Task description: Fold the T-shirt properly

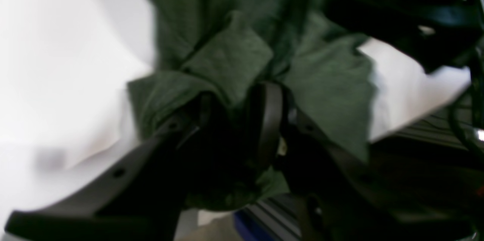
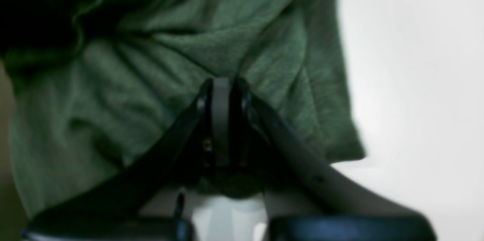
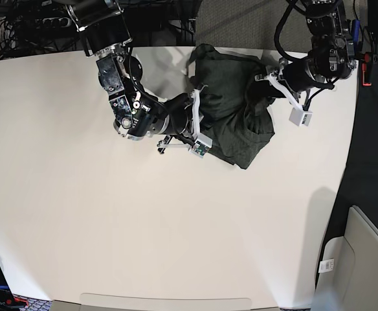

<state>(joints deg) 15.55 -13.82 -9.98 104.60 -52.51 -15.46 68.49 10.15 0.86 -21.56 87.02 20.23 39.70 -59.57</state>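
Shirt (image 3: 231,107) hangs in a dark green bunch between the two grippers, above the far part of the table (image 3: 111,220), toward the right of the base view, with loose folds trailing to a rounded corner on the near side. I see no flat panel anywhere; the cloth is creased and doubled over itself.

Right gripper (image 2: 223,93), on the left of the base view, meets the shirt at its left edge. In the right wrist view I see its fingers (image 2: 204,101) drawn almost together, a thin fold of green knit pinched between them and radiating creases running out from the pinch. The cloth spreads above and to both sides of the tips, ending in a hemmed corner at the right against the white table.

Left gripper (image 1: 242,116), on the right of the base view, reaches into the shirt's right side by the table's far right corner. In the left wrist view I see a bundle of fabric wrapped round its fingers (image 1: 270,116), which stand partly closed with cloth gathered between them; the frame is blurred, so I cannot tell how firm that hold is. A folded flap of the shirt sits just above the tips, and the other arm's dark shape crosses the upper right.

Both arms converge on the shirt from opposite sides.
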